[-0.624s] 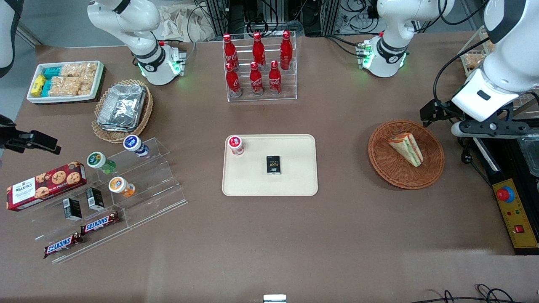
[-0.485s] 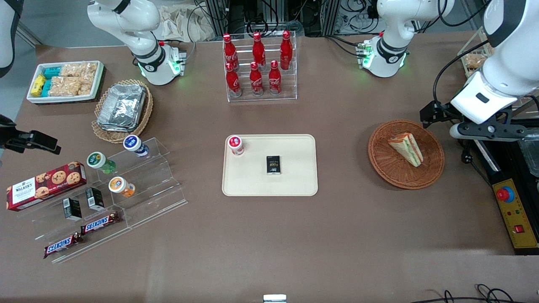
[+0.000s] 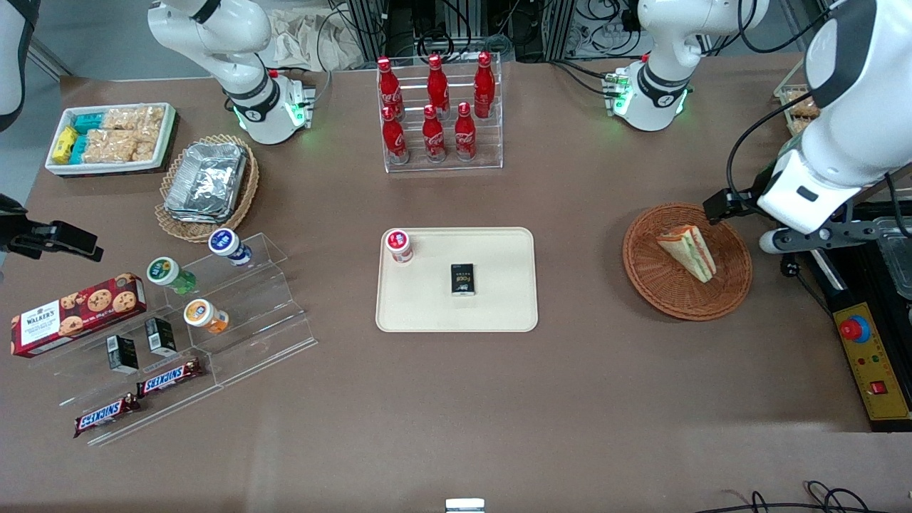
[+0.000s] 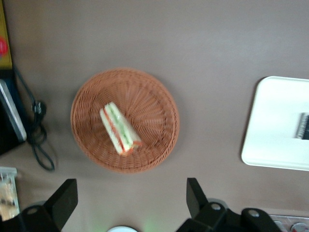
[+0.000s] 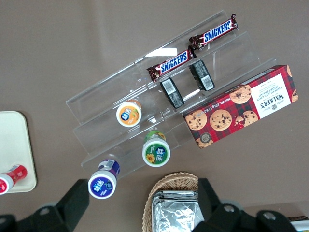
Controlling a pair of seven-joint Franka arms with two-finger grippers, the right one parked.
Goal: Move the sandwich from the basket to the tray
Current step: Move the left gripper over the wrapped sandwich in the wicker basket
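The sandwich (image 3: 687, 251) is a pale bread wedge with green, red and orange layers, lying in the reddish-brown wicker basket (image 3: 648, 285). The cream tray (image 3: 499, 299) lies mid-table, toward the parked arm from the basket. My left gripper (image 3: 791, 239) hangs high beside the basket's rim, toward the working arm's end of the table. In the left wrist view the gripper (image 4: 129, 200) is open and empty, its fingers (image 4: 195, 195) wide apart well above the table just off the basket (image 4: 154, 96). The sandwich (image 4: 119, 128) and a corner of the tray (image 4: 275, 125) show there too.
The tray holds a red-capped little bottle (image 3: 398, 245) and a small black box (image 3: 463, 278). A control box with a red button (image 3: 866, 356) and a black cable (image 4: 41, 145) lie beside the basket. A rack of red cola bottles (image 3: 438, 114) stands farther from the front camera.
My left arm has swung a little toward the basket, bringing the gripper closer to its rim. The sandwich, basket and tray have not moved.
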